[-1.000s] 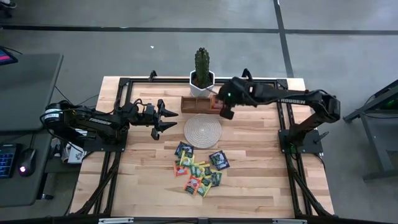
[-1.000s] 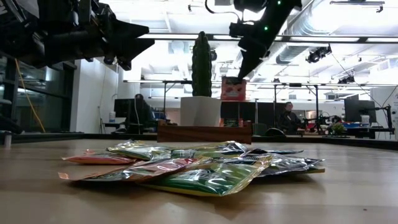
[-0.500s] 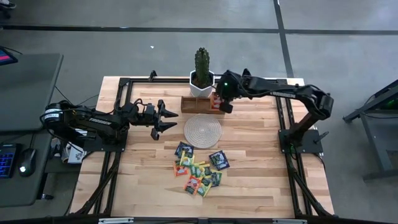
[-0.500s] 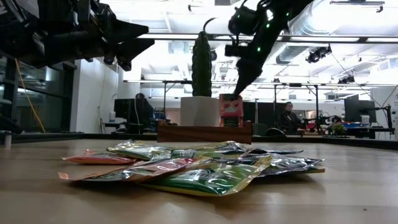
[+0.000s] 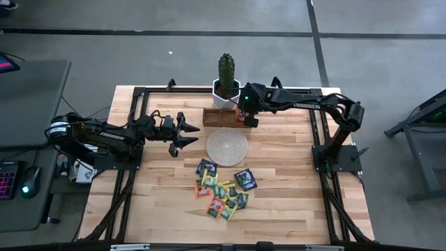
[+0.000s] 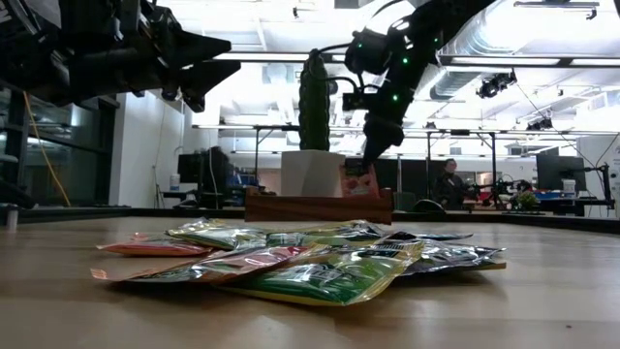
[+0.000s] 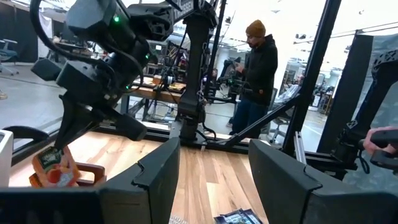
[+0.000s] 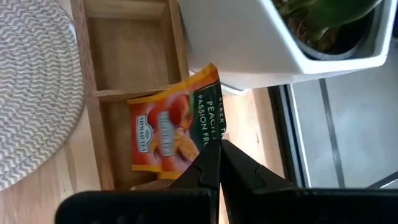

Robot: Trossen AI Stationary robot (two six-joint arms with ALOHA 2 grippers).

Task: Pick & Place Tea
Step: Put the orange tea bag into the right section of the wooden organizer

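Observation:
A pile of flat tea sachets [image 5: 223, 189] in mixed colours lies on the table's near middle [image 6: 310, 257]. My right gripper [image 5: 245, 117] is over the right end of the brown wooden tray [image 5: 216, 117] at the far side, shut on one orange sachet [image 8: 165, 134]. In the low view that sachet [image 6: 356, 179] dips behind the tray's near wall [image 6: 291, 206], so its lower edge is hidden. My left gripper [image 5: 185, 132] hovers open left of the round mat [image 5: 226, 145], with nothing between its fingers [image 7: 155, 177]. My right gripper pinches the orange sachet at its dark green edge strip [image 8: 210, 121], between its two fingertips. The fingers slant down from above, coming from the table's right. The sachet hangs below them inside the tray's end compartment [image 8: 118, 149]; whether it touches the floor I cannot tell.
A cactus in a white pot [image 5: 226, 78] stands just behind the tray, close to my right gripper [image 6: 368, 160]. The whitish woven mat [image 8: 31, 93] lies just in front of the tray. A black frame [image 5: 139, 94] runs round the table's edges. A person [image 7: 255, 74] stands in the room beyond.
My right gripper has come down and a little toward the table's left, rolling its wrist, still shut on the orange sachet. The sachet has sunk from well above the tray to behind its near wall.

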